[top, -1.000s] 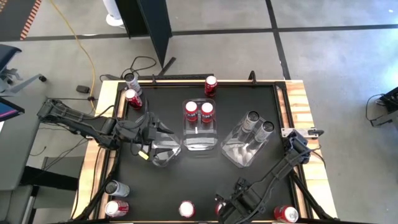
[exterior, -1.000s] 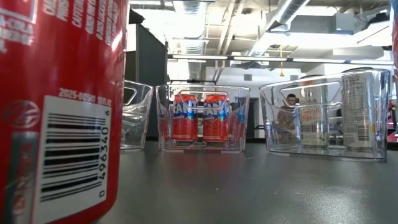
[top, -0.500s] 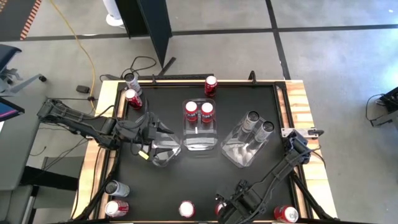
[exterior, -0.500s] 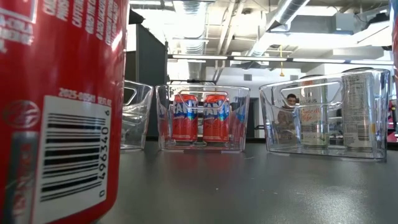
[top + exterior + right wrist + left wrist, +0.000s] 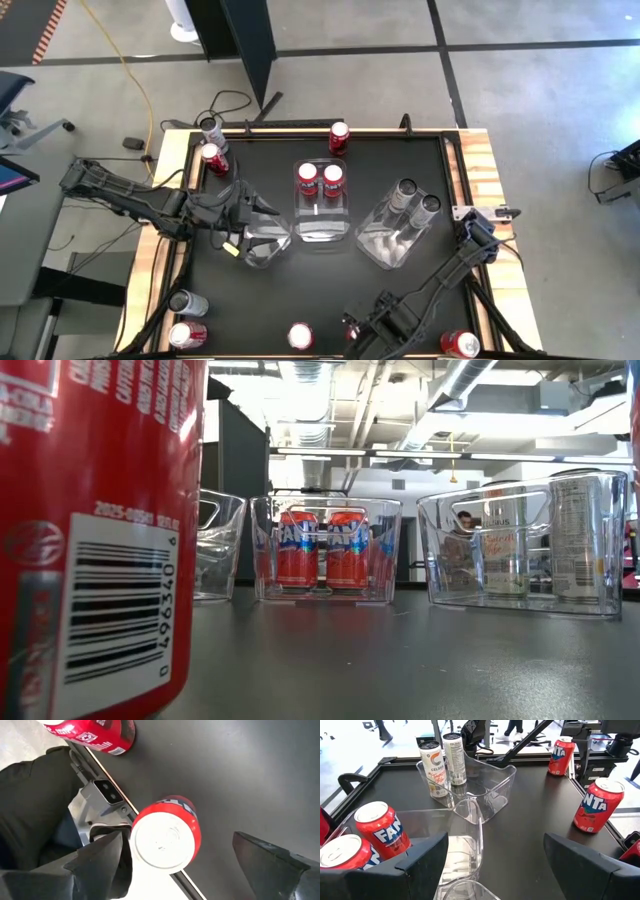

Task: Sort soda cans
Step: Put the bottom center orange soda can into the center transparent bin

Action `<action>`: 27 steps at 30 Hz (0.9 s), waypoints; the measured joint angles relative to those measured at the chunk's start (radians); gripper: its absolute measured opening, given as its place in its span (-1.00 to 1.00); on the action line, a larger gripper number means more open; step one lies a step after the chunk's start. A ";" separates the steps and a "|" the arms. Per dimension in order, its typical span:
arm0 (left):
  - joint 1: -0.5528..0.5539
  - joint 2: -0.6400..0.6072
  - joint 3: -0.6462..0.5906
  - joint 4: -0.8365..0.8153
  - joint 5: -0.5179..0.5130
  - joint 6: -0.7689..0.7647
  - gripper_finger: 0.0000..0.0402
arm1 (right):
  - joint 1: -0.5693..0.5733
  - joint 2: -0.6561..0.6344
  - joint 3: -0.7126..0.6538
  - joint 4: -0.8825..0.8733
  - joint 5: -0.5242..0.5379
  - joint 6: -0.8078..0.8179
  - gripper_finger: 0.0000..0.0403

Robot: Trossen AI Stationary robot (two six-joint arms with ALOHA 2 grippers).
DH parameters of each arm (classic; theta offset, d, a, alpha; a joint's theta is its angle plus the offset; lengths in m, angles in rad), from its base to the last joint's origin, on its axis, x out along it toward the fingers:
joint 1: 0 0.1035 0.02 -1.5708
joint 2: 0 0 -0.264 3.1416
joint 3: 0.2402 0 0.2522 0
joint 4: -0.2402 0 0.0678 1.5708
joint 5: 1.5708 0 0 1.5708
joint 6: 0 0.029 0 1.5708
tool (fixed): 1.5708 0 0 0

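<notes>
Right wrist view showed the right gripper (image 5: 177,865) with jaws spread wide above an upright red can (image 5: 167,837) at the worktop's (image 5: 400,160) near edge. Likely light, rigid but dentable and slick; best gripped mid-body across its sides.

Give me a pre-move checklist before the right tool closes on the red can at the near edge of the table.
1. Right tool open: ok, fingers stand wide apart.
2. Red can between the fingers: ok, it sits in the gap in the right wrist view.
3. Can upright: ok, its white top faces the wrist camera.
4. Middle bin has room: ok, two red cans at its far end, near end bare.
5. Left tool out of the way: ok, it is open at the left bin.
6. Finger depth on the can: cannot tell.
</notes>
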 joint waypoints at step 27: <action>0.000 0.000 -0.001 0.000 -0.001 -0.007 0.59 | 0.002 0.003 0.000 -0.010 0.072 -0.010 0.98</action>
